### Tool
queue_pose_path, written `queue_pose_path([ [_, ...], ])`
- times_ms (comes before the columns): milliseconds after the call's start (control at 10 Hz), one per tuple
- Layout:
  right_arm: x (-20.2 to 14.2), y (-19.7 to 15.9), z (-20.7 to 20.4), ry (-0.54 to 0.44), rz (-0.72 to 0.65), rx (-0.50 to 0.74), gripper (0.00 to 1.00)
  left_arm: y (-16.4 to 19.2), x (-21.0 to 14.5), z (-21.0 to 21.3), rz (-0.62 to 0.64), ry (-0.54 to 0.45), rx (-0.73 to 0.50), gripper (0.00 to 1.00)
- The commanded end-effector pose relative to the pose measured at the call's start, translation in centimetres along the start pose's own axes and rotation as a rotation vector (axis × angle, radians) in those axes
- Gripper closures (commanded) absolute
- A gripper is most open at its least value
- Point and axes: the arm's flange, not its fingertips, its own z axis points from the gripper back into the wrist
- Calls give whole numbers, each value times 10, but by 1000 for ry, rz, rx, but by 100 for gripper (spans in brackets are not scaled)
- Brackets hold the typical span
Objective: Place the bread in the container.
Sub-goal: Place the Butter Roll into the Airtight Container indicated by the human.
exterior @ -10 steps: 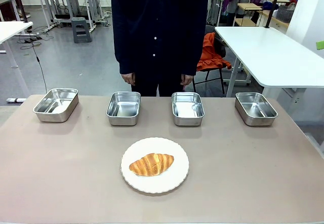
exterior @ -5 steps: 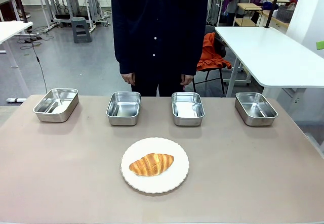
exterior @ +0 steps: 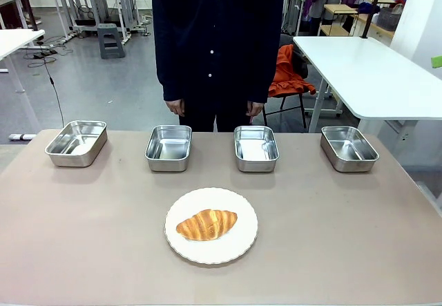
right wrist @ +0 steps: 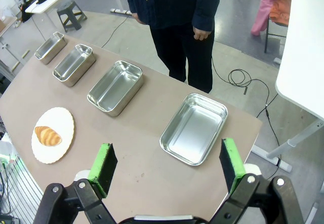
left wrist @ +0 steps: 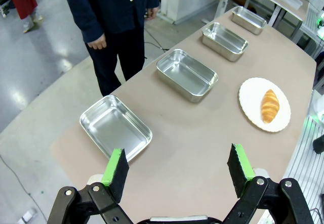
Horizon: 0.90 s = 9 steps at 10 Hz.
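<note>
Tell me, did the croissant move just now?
No. The croissant lies on the same spot of the plate as before.

Front low, wrists high; shared table [exterior: 83,237]

Steel containers: four were counted, namely the left-end container [exterior: 76,142], second container [exterior: 168,147], third container [exterior: 255,148] and right-end container [exterior: 349,148]. White plate [exterior: 239,245]: one. Bread [exterior: 206,224]: one croissant. Brown table [exterior: 345,237] under them: one. Person [exterior: 217,36] at the far side: one. Grippers: two, the left gripper [left wrist: 176,162] and right gripper [right wrist: 167,159]; each carried two green pads [left wrist: 115,164].
</note>
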Motion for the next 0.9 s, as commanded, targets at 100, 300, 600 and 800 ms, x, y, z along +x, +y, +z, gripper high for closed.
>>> queue_pose_path([
  [100,1,-2,-1,-17,7,7,0,-1,0,1,-1,-9,-1,0],
  [300,1,-2,-1,-17,7,7,0,-1,0,1,-1,-9,-1,0],
  [600,1,-2,-1,-17,7,7,0,-1,0,1,-1,-9,-1,0],
  [800,1,-2,-1,-17,7,7,0,-1,0,1,-1,-9,-1,0],
])
